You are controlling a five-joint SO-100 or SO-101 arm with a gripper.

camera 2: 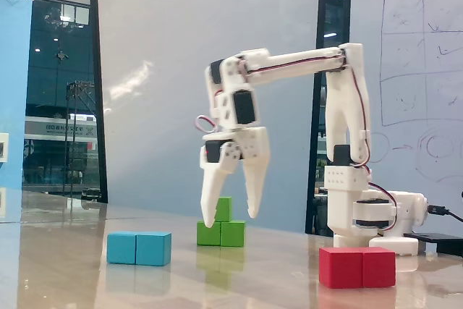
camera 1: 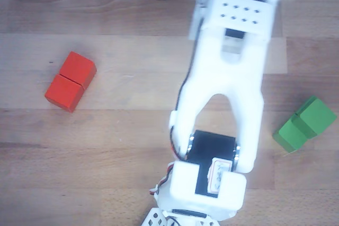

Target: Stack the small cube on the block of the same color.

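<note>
The small green cube [camera 2: 225, 209] sits on top of the green double block [camera 2: 221, 234], across both halves of it. In the other view the cube [camera 1: 317, 115] shows raised across the block's middle. My white gripper [camera 2: 230, 218] hangs open and empty, fingertips pointing down just above the table. In the fixed view it overlaps the green stack. In the other view the arm [camera 1: 228, 83] runs up the middle, well left of the stack, and the fingers do not show there.
A red double block [camera 2: 357, 266] lies near the front right of the fixed view and at the left of the other view [camera 1: 70, 81]. A blue double block [camera 2: 139, 248] lies at the left. The arm's base [camera 2: 369, 215] stands at the right.
</note>
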